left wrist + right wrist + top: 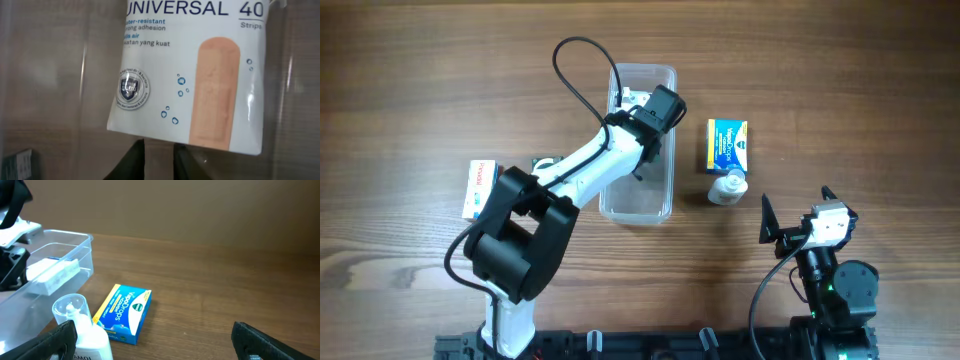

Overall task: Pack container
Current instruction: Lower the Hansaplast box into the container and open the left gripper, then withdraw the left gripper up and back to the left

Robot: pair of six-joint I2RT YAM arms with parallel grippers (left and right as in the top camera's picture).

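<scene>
**Left wrist view: pincer inside the tub, plaster box just ahead**

Your left pincer (159, 156) has its fingers a narrow gap apart with nothing between them. The plaster box (190, 75) lies just ahead of the tips, inside the tub (640, 205), whose clear walls rise on either side of the pincer.

The tub looks like light, thin plastic. Expect it to be stiff at the rounded corners and springy along the long walls. It is smooth and probably slippery, so it is likely to skid on the table (410, 80) if you nudge it. If you need to steady it, pinch a long wall at the rim near a corner, not at mid-span.

Beyond the tub's far wall, a blue-and-yellow box (727, 145) and a white bottle (726, 187) sit close together. They are nearer your right pincer (155, 340), which is spread wide and holds nothing. The cardboard should be light and easy to crush, so take it across its narrow sides. The bottle stands upright.

Back behind your left elbow, a small box (480, 188) sits well apart from the tub.
</scene>
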